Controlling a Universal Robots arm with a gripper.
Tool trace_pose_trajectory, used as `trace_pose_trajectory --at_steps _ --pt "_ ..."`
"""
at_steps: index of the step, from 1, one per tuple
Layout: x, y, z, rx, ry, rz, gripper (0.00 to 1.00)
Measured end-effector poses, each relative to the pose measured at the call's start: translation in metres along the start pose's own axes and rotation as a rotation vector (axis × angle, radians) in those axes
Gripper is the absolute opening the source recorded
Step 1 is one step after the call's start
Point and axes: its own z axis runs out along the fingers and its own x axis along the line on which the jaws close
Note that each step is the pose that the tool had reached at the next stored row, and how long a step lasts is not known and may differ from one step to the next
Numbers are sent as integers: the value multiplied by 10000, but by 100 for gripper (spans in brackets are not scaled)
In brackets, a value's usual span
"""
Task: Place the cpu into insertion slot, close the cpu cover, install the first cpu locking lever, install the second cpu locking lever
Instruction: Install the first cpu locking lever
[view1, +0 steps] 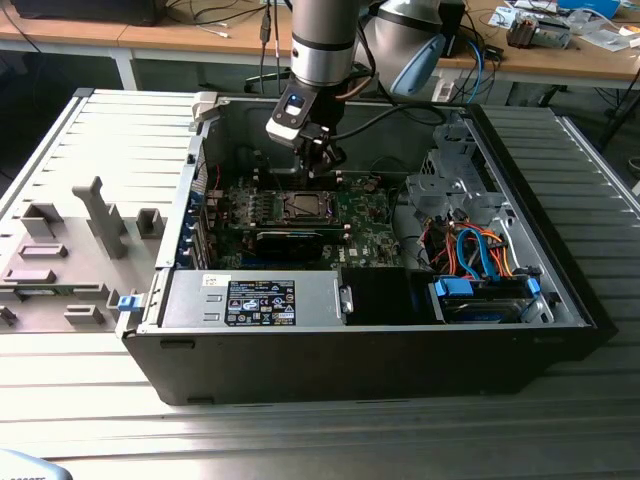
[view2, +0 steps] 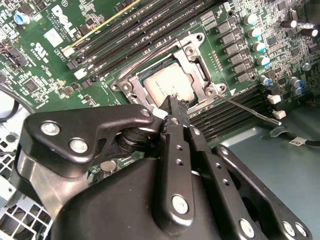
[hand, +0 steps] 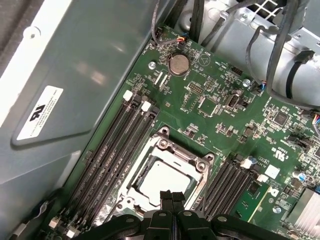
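Note:
The cpu (view2: 170, 86) (hand: 161, 181) lies in the insertion slot (view1: 300, 207), its dull silver top showing through the opening of the cpu cover (view2: 196, 64) (hand: 184, 154). The cover lies flat over it. One thin locking lever (view2: 250, 111) sticks out sideways from a socket corner. Another wire lever (view2: 137, 66) runs along the socket edge next to the memory slots. My gripper (view2: 176, 102) (hand: 172, 196) (view1: 322, 165) is shut with nothing between its fingers, and its tips hang just over the edge of the cover.
Long memory slots (hand: 117, 150) flank the socket on both sides. The case wall (hand: 75, 75) rises close by. A black card (view1: 290, 240) sits in front of the socket. Drive cage and orange-blue cables (view1: 475, 250) fill the exterior view's right.

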Motion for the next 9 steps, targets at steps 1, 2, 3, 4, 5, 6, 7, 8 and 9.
trace_pose_trajectory --at_steps 1,2,3,4,5,6,7,8,9 --pt "0 0 0 -1 -2 -40 11" --pt "0 0 0 -1 -4 -117 11" --pt "0 0 0 -2 -5 -147 11" --pt "0 0 0 -2 -6 -177 11" --pt "0 0 0 -4 -7 -215 11" --pt "0 0 0 -4 -8 -249 11" --pt "0 0 0 -4 -9 -279 11" --pt "0 0 0 -5 -10 -310 11" --pt "0 0 0 -7 -13 -373 11"
